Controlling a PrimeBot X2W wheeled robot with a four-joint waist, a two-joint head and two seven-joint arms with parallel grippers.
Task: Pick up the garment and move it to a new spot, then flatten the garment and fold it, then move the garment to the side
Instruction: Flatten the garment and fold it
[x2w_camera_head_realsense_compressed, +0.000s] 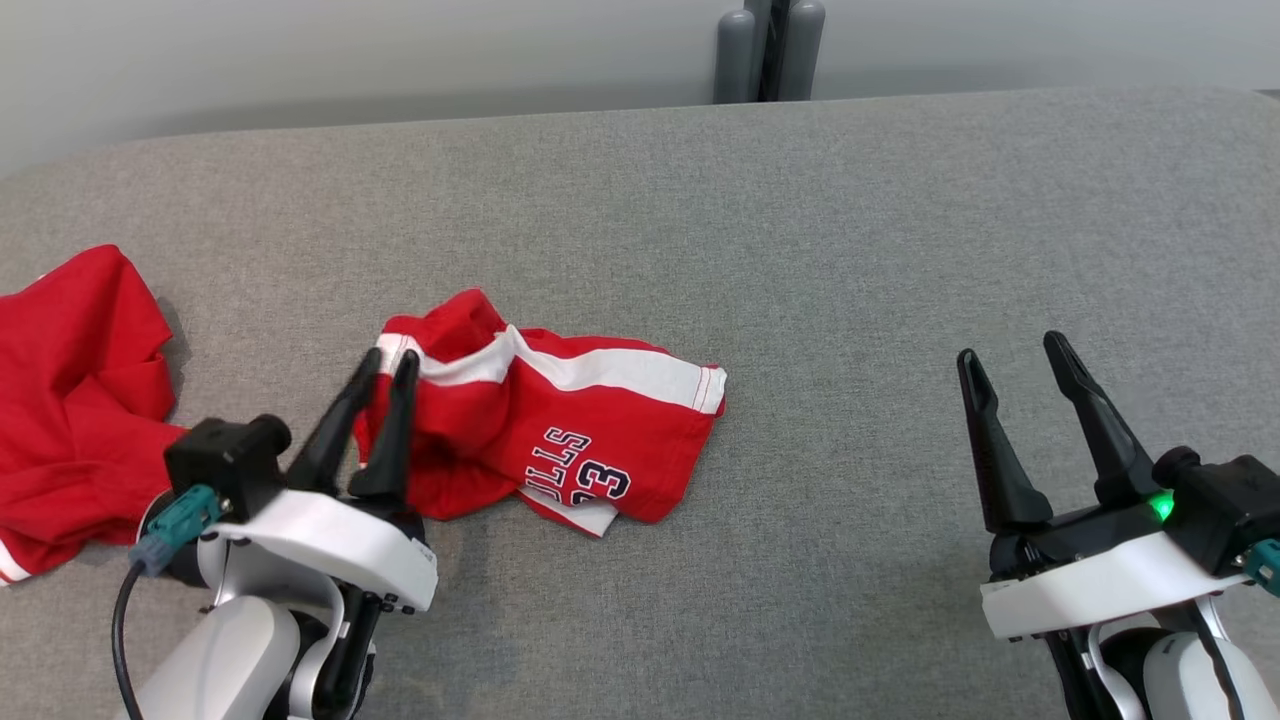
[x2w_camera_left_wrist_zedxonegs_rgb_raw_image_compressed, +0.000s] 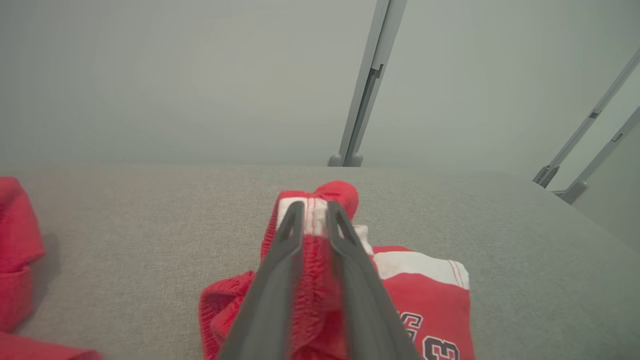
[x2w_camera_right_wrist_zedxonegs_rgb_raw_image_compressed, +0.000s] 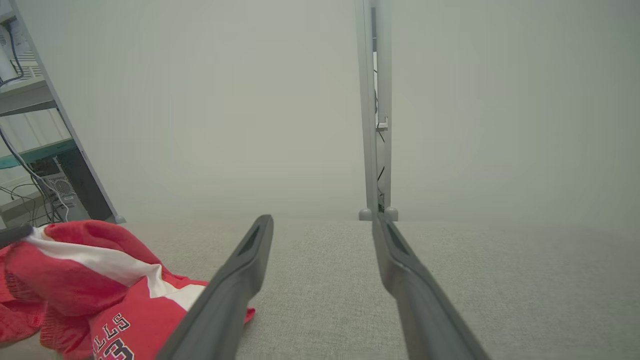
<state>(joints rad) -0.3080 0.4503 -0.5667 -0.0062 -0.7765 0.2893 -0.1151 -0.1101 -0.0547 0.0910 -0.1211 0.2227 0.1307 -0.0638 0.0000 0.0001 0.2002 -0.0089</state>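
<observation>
We note a red garment (x2w_camera_head_realsense_compressed: 560, 430) with a white side stripe and dark lettering, lying crumpled on a grey fabric surface (x2w_camera_head_realsense_compressed: 800, 250). The left gripper (x2w_camera_head_realsense_compressed: 390, 360) stands at the garment's left end, fingers nearly together, with cloth bunched at their tips. The right gripper (x2w_camera_head_realsense_compressed: 1010, 348) sits well to the garment's right, apart from it, fingers spread wide. A second red cloth (x2w_camera_head_realsense_compressed: 80, 400) lies near, left of the garment. Grey posts (x2w_camera_head_realsense_compressed: 768, 50) rise beyond the garment, past the surface's far edge.
</observation>
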